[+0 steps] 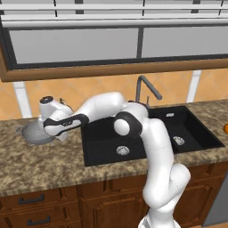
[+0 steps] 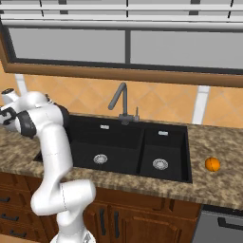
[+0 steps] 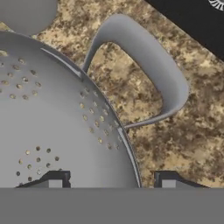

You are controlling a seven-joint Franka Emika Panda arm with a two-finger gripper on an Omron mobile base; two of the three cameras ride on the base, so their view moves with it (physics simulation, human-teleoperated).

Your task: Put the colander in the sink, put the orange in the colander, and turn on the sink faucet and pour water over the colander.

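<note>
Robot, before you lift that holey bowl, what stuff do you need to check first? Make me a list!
1. Gripper lined up on the colander rim: ok. In the hand view one fingertip sits inside the bowl and the other outside, with the rim between them.
2. Jaws firmly clamped on the rim: not yet; the tips are still open, with a gap on each side of the rim.
3. Colander's place: ok, on the counter left of the sink, not in it yet.
4. Left basin free for the colander: ok, only the drain shows.
5. Orange out of the way: ok, on the counter right of the sink.
6. Sink faucet off: ok, no water falling.
</note>
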